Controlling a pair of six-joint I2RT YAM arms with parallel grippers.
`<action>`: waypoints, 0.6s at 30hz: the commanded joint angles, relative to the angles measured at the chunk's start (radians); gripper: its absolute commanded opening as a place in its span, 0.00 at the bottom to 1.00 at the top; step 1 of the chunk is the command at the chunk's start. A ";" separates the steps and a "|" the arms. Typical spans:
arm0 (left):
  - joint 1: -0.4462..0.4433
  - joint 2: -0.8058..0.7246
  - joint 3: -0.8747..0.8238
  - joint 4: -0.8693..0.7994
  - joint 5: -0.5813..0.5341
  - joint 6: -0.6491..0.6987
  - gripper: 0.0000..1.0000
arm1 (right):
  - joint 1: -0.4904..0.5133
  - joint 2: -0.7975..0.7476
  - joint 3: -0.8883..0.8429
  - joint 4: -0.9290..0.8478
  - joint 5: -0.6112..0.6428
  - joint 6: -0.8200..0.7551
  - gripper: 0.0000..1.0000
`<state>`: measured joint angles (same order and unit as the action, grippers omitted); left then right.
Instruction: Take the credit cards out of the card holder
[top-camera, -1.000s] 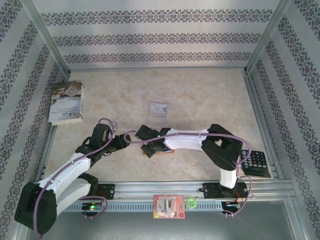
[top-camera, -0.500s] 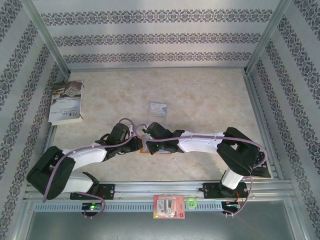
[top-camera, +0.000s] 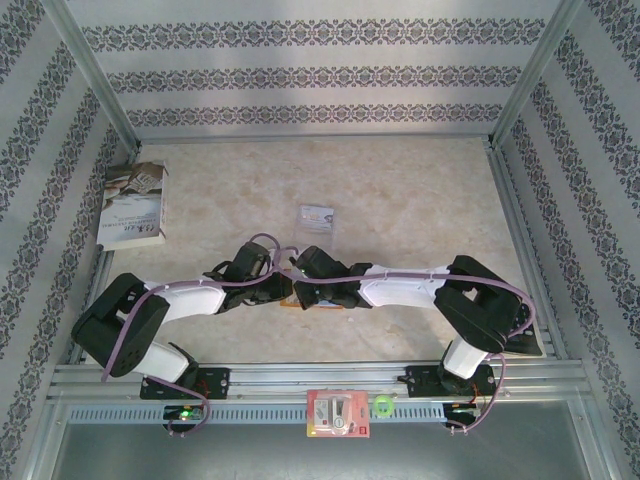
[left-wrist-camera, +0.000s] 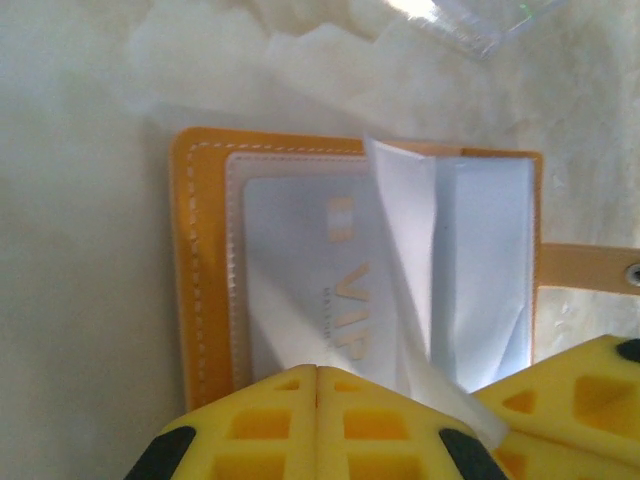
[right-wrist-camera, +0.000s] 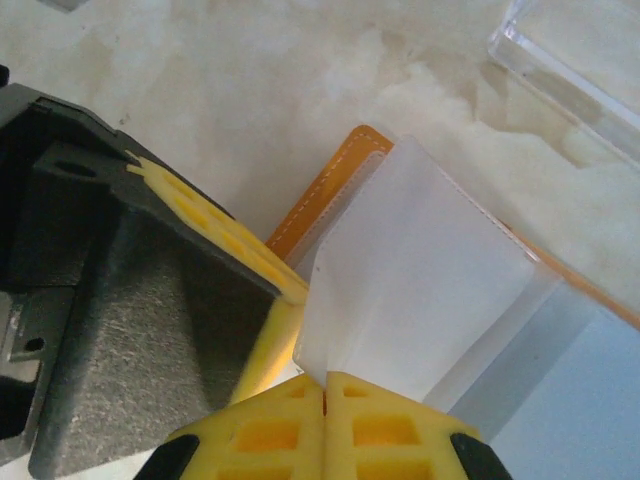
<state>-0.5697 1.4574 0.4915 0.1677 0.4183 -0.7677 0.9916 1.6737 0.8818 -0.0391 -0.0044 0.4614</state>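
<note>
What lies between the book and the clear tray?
Nothing; in the top view the table is bare between book and tray.

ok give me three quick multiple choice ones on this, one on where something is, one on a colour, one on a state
1. Where on the table is the book?
A. far left corner
B. far right corner
C. near edge, centre

2. What colour is the border of the wallet?
A. green
B. orange
C. black

3. How is the right gripper?
A. wide open
B. half open
C. shut on a pale sleeve of the wallet

Answers:
1 A: the top view has the book by the far left corner.
2 B: the stitched edge is orange in both wrist views.
3 C: its fingers meet with the sleeve's edge pinched between them.
</note>
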 joint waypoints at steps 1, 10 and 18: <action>-0.011 0.006 0.019 -0.081 0.012 0.020 0.00 | -0.010 -0.052 -0.029 -0.021 0.033 0.058 0.00; -0.011 0.054 0.021 -0.063 0.061 0.021 0.00 | -0.020 -0.236 -0.154 -0.196 0.161 0.197 0.01; -0.013 0.036 0.033 -0.070 0.068 0.033 0.00 | -0.045 -0.463 -0.172 -0.301 0.149 0.171 0.36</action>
<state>-0.5701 1.4918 0.5140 0.1345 0.4828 -0.7605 0.9565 1.2537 0.6899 -0.3111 0.1528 0.6590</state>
